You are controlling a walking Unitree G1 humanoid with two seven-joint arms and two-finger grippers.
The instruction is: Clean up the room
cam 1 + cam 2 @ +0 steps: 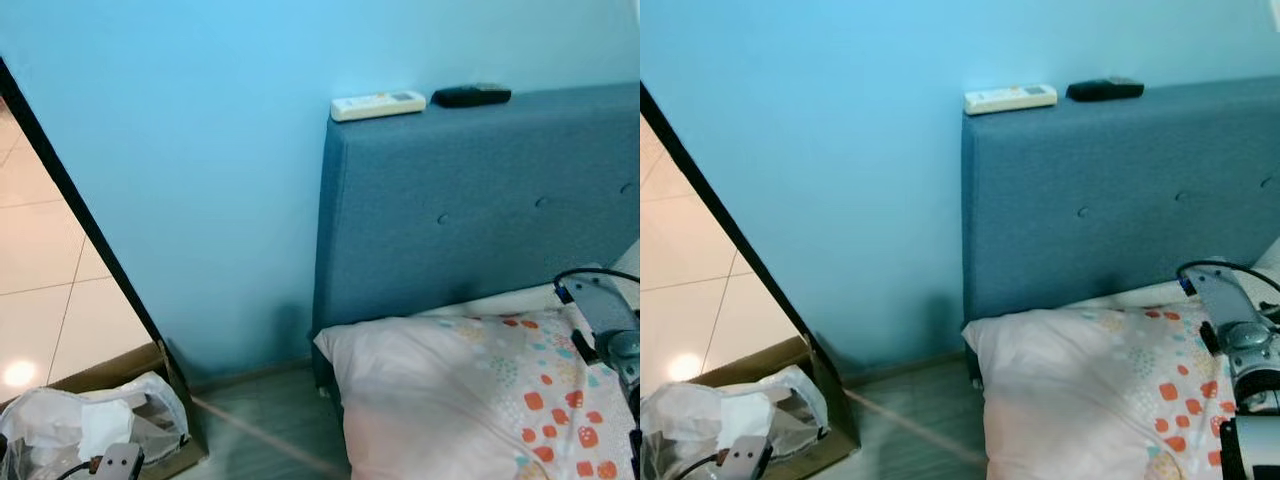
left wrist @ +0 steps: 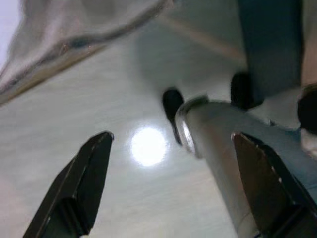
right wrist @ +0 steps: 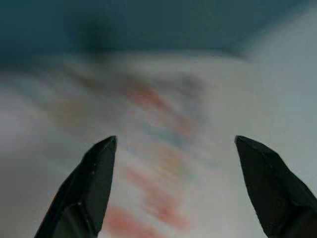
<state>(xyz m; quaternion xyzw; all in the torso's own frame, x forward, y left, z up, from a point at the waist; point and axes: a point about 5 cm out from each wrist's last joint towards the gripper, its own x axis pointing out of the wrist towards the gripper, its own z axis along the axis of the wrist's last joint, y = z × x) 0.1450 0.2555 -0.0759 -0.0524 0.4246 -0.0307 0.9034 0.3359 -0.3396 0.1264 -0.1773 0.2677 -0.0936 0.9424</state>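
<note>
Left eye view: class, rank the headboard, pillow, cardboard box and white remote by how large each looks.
1. Headboard
2. Pillow
3. Cardboard box, partly cut off, so unsure
4. White remote

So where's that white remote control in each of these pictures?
Left eye view: the white remote control lies on the left end of the blue headboard's top edge, beside a black remote.
Right eye view: same spot, upper middle.
Left wrist view: not in it; floor and the open left gripper.
Right wrist view: not in it; blurred patterned bedding under the open right gripper.
Shared landmark: the headboard.
</note>
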